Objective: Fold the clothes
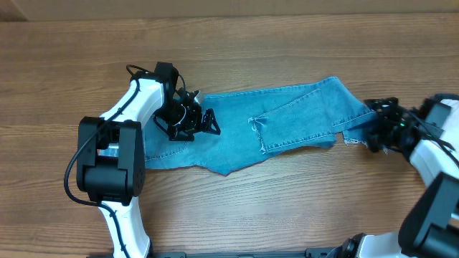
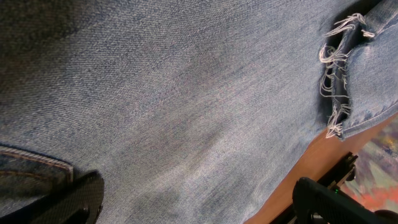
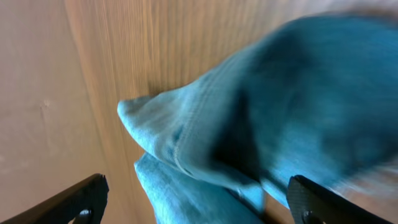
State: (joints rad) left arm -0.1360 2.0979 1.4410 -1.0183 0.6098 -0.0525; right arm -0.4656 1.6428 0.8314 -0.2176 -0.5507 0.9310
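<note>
Wood-grain tabletop (image 1: 229,43) fills the overhead view. At the left, the left gripper (image 1: 192,120) sits low over one end of the light blue jeans (image 1: 301,115), its 2 fingers spread wide above flat denim. The jeans lie stretched across the table's middle, a frayed hem (image 2: 336,81) showing. At their right end, the right gripper (image 1: 374,130) stands with jaws parted, a folded denim edge ahead of them.

light: even, soft overhead, no glare on table (image 1: 287,29) | shadows: faint beside my left arm (image 1: 129,107) | left wrist: jeans (image 2: 186,93) weave sharp, one corner dim | right wrist: jeans smeared, out of focus
</note>
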